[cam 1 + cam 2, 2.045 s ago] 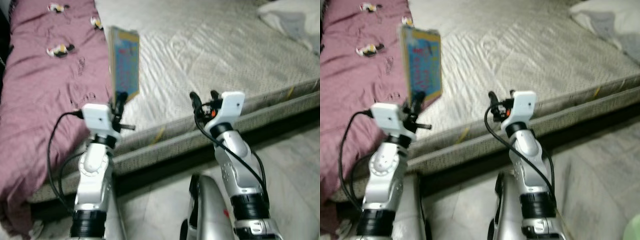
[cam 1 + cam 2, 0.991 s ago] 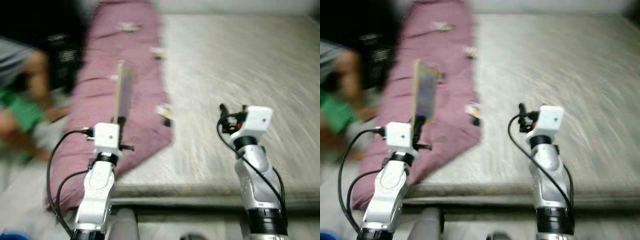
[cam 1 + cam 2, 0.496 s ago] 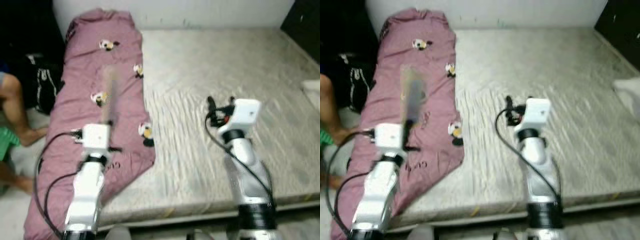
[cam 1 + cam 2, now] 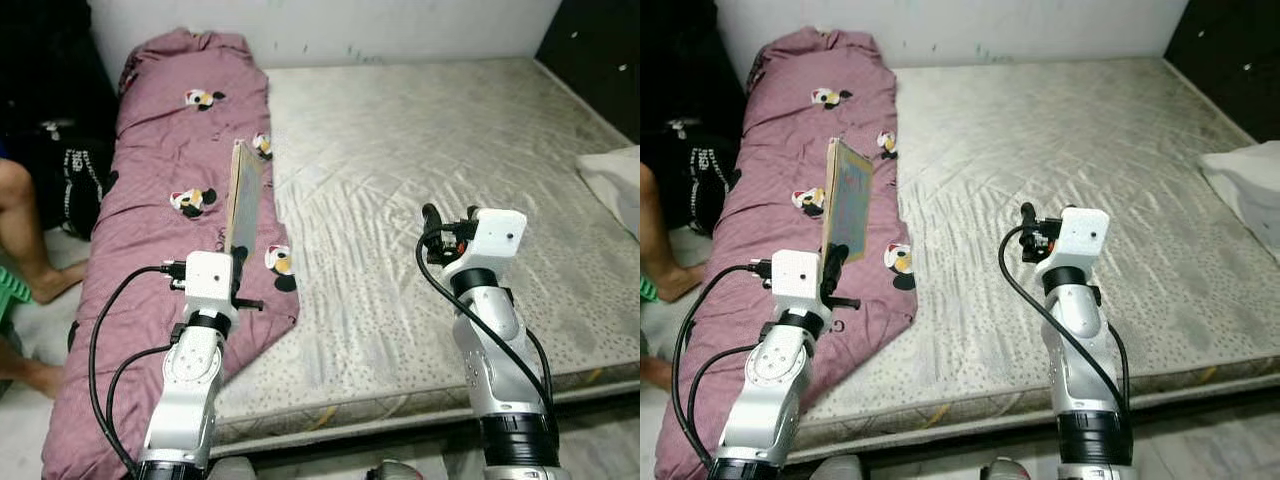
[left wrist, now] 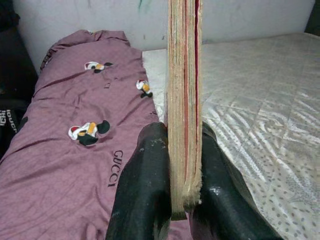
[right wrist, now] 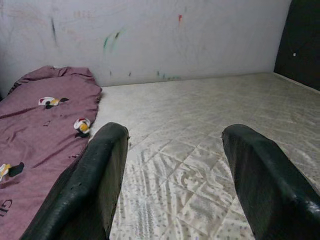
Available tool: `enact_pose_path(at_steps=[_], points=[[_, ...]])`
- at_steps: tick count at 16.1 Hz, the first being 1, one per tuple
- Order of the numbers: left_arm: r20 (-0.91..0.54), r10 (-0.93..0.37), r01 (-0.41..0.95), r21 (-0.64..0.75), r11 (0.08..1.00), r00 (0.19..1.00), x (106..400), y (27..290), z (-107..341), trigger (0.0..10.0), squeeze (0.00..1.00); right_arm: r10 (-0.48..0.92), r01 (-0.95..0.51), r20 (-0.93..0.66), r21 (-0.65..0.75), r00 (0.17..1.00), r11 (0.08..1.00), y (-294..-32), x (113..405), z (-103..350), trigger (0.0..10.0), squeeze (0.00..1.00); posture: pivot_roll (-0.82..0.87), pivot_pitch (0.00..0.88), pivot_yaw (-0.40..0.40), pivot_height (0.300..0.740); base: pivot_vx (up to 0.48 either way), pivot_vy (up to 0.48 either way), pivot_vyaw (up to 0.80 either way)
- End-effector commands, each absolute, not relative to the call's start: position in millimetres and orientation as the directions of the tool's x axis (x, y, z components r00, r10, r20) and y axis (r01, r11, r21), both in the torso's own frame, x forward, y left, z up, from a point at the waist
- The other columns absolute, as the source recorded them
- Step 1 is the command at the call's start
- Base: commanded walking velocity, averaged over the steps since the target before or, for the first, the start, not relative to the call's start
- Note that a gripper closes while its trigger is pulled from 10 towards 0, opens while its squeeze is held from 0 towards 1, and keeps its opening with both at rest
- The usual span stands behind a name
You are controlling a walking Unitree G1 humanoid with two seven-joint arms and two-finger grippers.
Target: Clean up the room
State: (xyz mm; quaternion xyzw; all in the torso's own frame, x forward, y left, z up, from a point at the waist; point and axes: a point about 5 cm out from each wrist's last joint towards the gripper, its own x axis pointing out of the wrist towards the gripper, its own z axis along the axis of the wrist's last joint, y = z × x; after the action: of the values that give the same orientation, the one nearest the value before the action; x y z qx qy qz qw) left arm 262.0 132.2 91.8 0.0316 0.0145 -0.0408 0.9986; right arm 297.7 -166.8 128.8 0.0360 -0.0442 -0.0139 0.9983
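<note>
Left gripper (image 5: 182, 200): clamped on the bottom edge of a thin book (image 4: 240, 200), one black finger pressed to each face, as seen in the left wrist view.
Book: held upright over the purple blanket (image 4: 150, 260), its long axis rising away from the fingers, its spine and page edges turned toward the head camera.
Right gripper (image 6: 175, 175): fingers set wide apart with nothing between them, raised over the near part of the mattress (image 4: 420, 160).
Key relation: the book is carried by the left arm alone; the bare mattress lies just to its right, the blanket directly beneath it. The right arm is well apart from the book and is judged to have no part in it for now.
Step in hand: carrying the book is judged to be the current step; where it is to be set down cannot be told.
Far side: a pillow (image 4: 612, 180) at the right edge of the mattress; a person's leg (image 4: 25, 230) on the floor at the left; a marked white wall (image 6: 150, 35) behind the bed.
</note>
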Motion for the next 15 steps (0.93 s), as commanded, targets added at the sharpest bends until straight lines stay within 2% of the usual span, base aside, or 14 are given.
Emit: enact_pose_path(at_steps=[1, 4, 15], points=[[-0.007, -0.085, 0.085, 0.06, 0.995, 0.996, 265.0, 130.6, 97.9, 10.0, 0.0, -0.039, 0.033, 0.082, 0.081, 0.996, 0.996, -167.4, 298.4, 129.2, 10.0, 0.0, 0.0, 0.015, -0.008, 0.74, 0.0, 0.0, 0.0], [-0.003, -0.103, 0.103, 0.058, 0.993, 0.995, 265.1, 128.5, 98.7, 10.0, 0.0, -0.038, 0.032, 0.076, 0.08, 0.996, 0.996, -166.1, 298.1, 128.3, 10.0, 0.0, 0.0, 0.018, -0.007, 0.74, 0.0, 0.0, 0.0], [0.008, -0.113, 0.112, 0.048, 0.993, 0.994, 266.7, 125.8, 100.4, 10.0, 0.0, -0.006, 0.002, 0.084, 0.048, 0.996, 0.999, -162.9, 301.2, 130.4, 10.0, 0.0, 0.0, 0.014, -0.012, 0.74, 0.0, -0.299, 0.0]])
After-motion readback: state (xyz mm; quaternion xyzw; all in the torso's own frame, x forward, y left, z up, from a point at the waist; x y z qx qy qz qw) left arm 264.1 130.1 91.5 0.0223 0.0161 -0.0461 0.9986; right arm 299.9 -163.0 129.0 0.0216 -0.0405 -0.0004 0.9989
